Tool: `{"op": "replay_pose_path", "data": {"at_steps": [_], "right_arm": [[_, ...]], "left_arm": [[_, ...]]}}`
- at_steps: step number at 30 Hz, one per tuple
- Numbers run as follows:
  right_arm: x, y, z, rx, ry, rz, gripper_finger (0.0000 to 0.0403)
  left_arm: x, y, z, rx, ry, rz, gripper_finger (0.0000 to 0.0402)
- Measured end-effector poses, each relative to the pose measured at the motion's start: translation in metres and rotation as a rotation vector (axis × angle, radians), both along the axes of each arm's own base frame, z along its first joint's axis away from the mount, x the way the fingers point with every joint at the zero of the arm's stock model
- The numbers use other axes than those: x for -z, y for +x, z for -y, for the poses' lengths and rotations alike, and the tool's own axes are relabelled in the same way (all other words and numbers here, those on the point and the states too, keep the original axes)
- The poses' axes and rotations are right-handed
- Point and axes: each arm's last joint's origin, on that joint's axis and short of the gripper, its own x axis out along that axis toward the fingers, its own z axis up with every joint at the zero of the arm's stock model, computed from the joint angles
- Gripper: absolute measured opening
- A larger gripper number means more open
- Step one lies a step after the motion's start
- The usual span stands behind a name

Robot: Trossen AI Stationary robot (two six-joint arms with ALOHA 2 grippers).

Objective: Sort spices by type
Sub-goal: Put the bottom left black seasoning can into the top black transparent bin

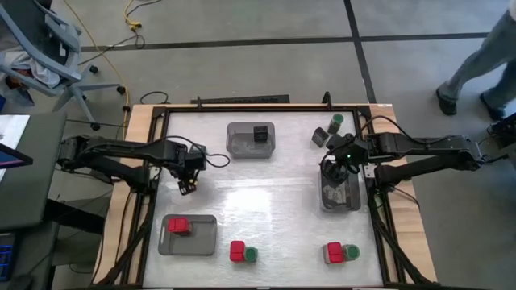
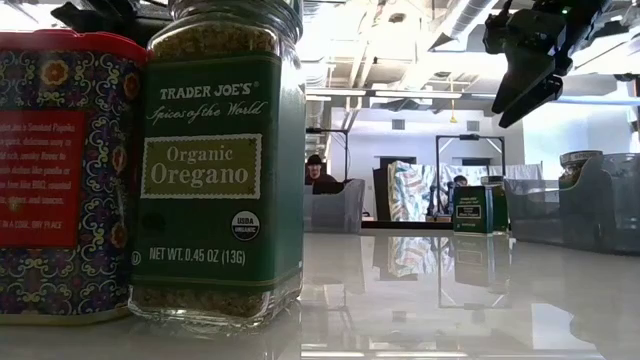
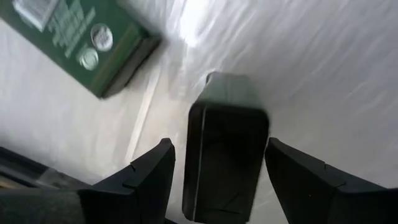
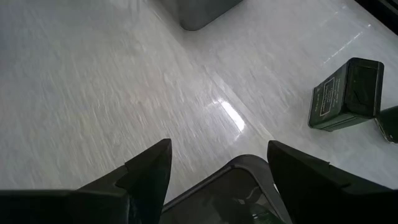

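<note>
My left gripper (image 1: 187,184) points down at the table's left middle, open. In its wrist view its fingers stand on either side of a black tin (image 3: 227,155), with a gap on one side. A green tin (image 3: 81,43) lies just beyond. My right gripper (image 1: 334,167) (image 2: 530,75) hangs open over the right tray (image 1: 351,203), which holds jars. One black cube (image 1: 260,133) sits in the far tray, and a red box (image 1: 178,225) in the near-left tray. Two red-and-green pairs (image 1: 238,252) (image 1: 334,252) stand near the front edge.
A black tin (image 1: 320,137) (image 4: 345,93) and a green-lidded jar (image 1: 336,121) stand at the far right. An oregano jar (image 2: 220,160) and a red tin (image 2: 60,170) fill the low view's left. A person's legs (image 1: 476,64) are beyond the table's far right corner. Bare table lies in the middle.
</note>
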Motion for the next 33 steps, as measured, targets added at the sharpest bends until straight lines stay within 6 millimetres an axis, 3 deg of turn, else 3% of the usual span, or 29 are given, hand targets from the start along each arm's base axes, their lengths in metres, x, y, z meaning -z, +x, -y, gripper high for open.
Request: {"op": "replay_pose_path", "data": {"at_steps": [14, 27, 33], "right_arm": [[0.0000, 0.0000, 0.0000, 0.002, 0.001, 0.000, 0.0291], [0.0000, 0.0000, 0.0000, -0.001, -0.001, 0.000, 0.0291], [0.0000, 0.0000, 0.0000, -0.001, -0.001, 0.000, 0.0291]], "left_arm": [[-0.0069, 0.0004, 0.0000, 0.083, 0.003, -0.019, 0.0236], [-0.0068, 0.0002, 0.0000, 0.106, 0.004, -0.025, 0.0156], [-0.0069, 0.0002, 0.0000, 0.119, 0.003, -0.026, 0.0137]]}}
